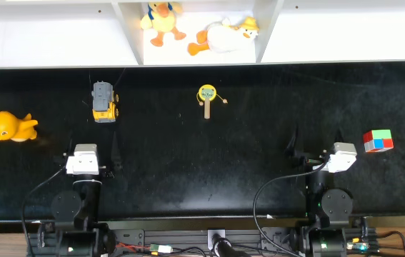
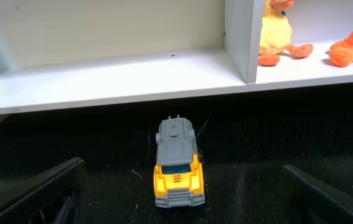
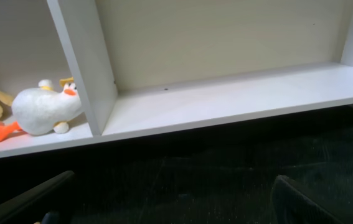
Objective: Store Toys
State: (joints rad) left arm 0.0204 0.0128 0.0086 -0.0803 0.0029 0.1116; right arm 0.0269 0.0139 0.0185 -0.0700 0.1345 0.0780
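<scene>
A yellow and grey toy truck (image 1: 103, 102) stands on the black table, just ahead of my left gripper (image 1: 91, 148), which is open with its fingers (image 2: 39, 193) wide apart. A small rattle drum (image 1: 207, 98) lies near the table's middle. An orange duck toy (image 1: 9, 127) sits at the far left and a coloured cube (image 1: 378, 140) at the far right. My right gripper (image 1: 315, 146) is open over bare table, left of the cube, its fingers (image 3: 313, 199) facing the shelf.
A white shelf unit (image 1: 59, 43) runs along the table's far edge. Its middle compartment holds a yellow plush duck (image 1: 162, 20) and a white plush duck (image 1: 223, 36). The compartments on both sides (image 3: 238, 99) are bare.
</scene>
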